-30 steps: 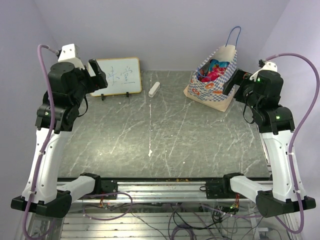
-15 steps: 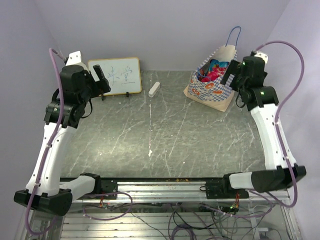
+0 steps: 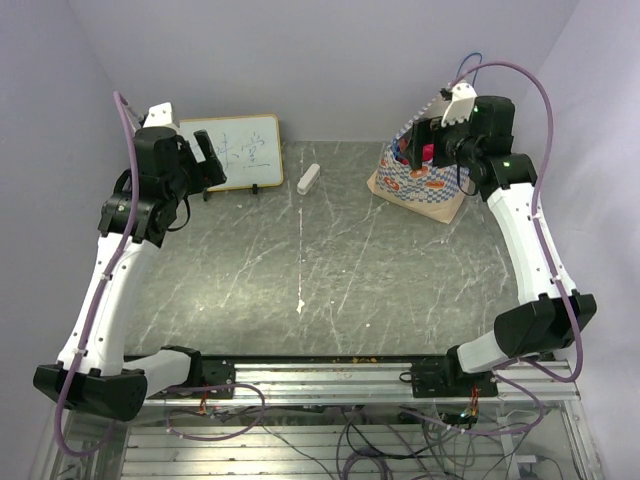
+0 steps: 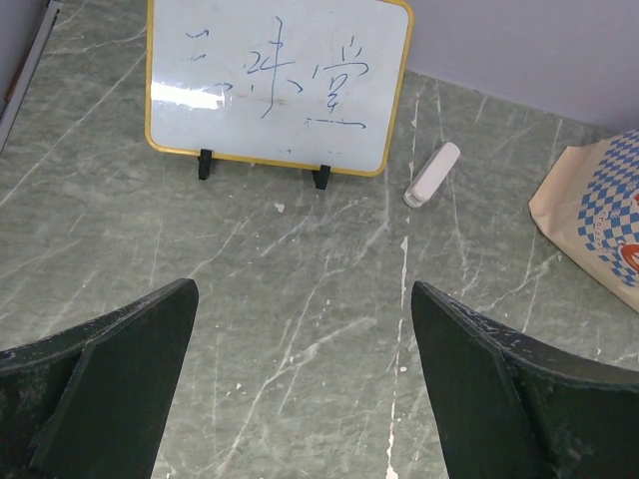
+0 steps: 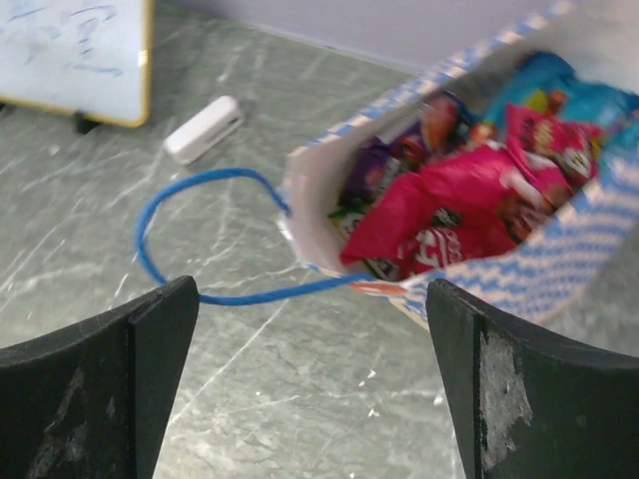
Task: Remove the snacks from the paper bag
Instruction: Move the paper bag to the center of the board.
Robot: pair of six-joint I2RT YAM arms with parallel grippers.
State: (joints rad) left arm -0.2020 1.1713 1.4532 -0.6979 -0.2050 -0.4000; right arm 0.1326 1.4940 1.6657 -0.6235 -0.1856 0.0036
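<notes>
The paper bag [image 3: 415, 183] lies at the back right of the table, cream with blue-and-white checked sides. In the right wrist view its open mouth [image 5: 318, 195] faces the camera, and its blue cord handle [image 5: 148, 235] loops out over the table. The snacks fill the bag: a large pink-red packet [image 5: 439, 215], a blue one [image 5: 559, 95] and smaller ones behind. My right gripper [image 3: 418, 145] hangs open above the bag's mouth, its jaws [image 5: 310, 299] wide apart and holding nothing. My left gripper [image 3: 208, 160] is open and empty over the back left of the table [image 4: 303, 299].
A white framed writing board [image 3: 235, 150] stands at the back left, facing the left gripper [image 4: 280, 85]. A small white oblong block [image 3: 309, 178] lies between the board and the bag. The bag's corner [image 4: 599, 215] shows at the right of the left wrist view.
The right arm has swung down and leftward from beside the bag to above its mouth. The left arm has lowered a little. Both grippers stay open.
</notes>
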